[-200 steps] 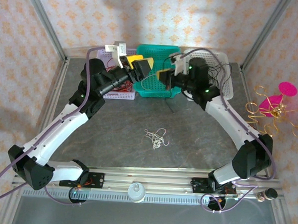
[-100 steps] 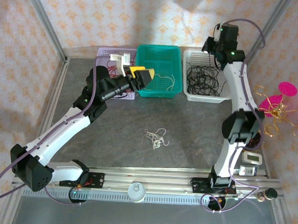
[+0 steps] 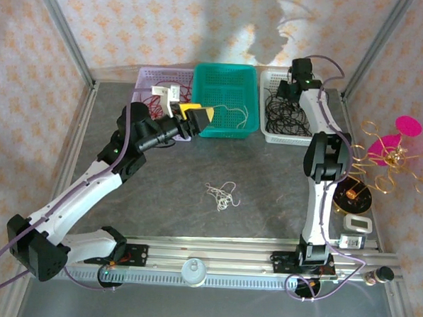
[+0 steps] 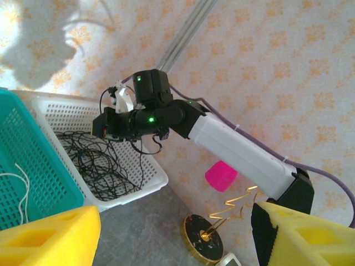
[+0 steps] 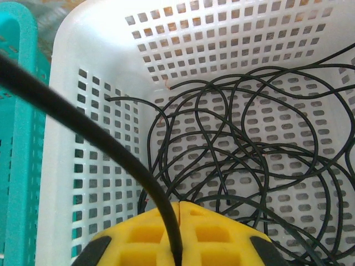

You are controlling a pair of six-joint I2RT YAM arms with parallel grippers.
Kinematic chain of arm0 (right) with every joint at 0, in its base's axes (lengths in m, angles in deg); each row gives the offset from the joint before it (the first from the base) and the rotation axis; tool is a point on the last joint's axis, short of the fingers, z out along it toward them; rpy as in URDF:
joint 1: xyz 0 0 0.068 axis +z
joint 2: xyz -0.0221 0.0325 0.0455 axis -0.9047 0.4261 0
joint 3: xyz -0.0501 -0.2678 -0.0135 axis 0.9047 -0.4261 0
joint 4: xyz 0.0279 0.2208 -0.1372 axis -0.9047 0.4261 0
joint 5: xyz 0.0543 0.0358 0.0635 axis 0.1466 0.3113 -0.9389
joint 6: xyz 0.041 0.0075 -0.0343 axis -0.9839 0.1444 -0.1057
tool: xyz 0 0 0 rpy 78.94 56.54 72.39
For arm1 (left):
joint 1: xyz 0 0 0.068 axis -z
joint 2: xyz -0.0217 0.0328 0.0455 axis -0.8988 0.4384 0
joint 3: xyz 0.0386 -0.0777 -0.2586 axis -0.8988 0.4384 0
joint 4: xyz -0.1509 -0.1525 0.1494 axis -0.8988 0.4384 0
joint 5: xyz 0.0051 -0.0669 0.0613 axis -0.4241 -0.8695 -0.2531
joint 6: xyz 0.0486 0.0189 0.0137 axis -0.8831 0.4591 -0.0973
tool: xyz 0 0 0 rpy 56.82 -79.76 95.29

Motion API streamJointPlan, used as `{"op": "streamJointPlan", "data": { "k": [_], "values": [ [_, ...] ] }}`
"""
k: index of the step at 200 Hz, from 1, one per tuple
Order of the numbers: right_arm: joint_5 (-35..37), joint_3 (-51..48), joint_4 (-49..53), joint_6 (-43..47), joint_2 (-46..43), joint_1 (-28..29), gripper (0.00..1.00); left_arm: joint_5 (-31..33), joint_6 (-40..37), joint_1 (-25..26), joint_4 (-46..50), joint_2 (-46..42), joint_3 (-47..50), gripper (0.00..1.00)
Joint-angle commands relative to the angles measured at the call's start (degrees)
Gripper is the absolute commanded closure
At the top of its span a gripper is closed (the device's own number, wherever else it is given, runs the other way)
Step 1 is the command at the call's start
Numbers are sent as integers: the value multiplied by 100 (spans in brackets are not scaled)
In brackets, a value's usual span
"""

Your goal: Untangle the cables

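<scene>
left arm [image 3: 89, 186]: reaching forward, bent at the elbow | left gripper [image 3: 197, 116]: aimed rightward, yellow fingers [image 4: 52, 241] wide apart | right arm [image 3: 314, 199]: reared upright, forearm extended far back | right gripper [image 5: 180, 208]: aimed down, pads pressed together, pinching black cable [image 5: 83, 127]

The worktop [image 3: 267, 183] is mottled dark grey. The walls [image 3: 133, 19] are pale pink with an orange floral repeat. One basket is lilac [image 3: 146, 75], one teal [image 3: 226, 73], one white [image 3: 292, 139]. The cables are black [image 3: 285, 109], red [image 3: 155, 103] and off-white [image 3: 222, 195]. The left end effector [image 3: 199, 114] and the right end effector [image 5: 180, 219] have yellow pads. The wire ornament [image 3: 382, 157] is gold with a hot-pink top.
</scene>
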Motion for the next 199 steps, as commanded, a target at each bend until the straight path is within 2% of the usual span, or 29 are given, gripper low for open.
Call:
{"op": "streamJointPlan", "data": {
  "k": [1, 23, 49, 89, 137, 154, 169, 199],
  "values": [
    [162, 141, -31, -151, 165, 20, 69, -46, 73, -56, 41, -8, 120, 30],
    [238, 84, -28, -208, 67, 17, 55, 72, 60, -56, 198, 72, 288, 30],
    [364, 197, -21, -191, -165, 16, 44, 95, -59, -55, 527, 252, 361, 32],
    [271, 33, 148, -369, -833, 16, 42, 148, -268, -56, 832, 481, 433, 33],
    [6, -309, 516, -393, -1534, 16, 36, -11, -291, -56, 745, 693, 511, 34],
    [-183, -887, 432, -589, -2003, 29, 37, -41, -398, -56, 891, 799, 439, 35],
    [-509, -1894, 112, -750, -2625, 178, 41, -42, -488, -49, 1026, 858, 479, 37],
    [-508, -4503, -611, -1036, -4049, 1085, 47, 90, -607, -54, 1237, 818, 811, 39]
  ]
}}
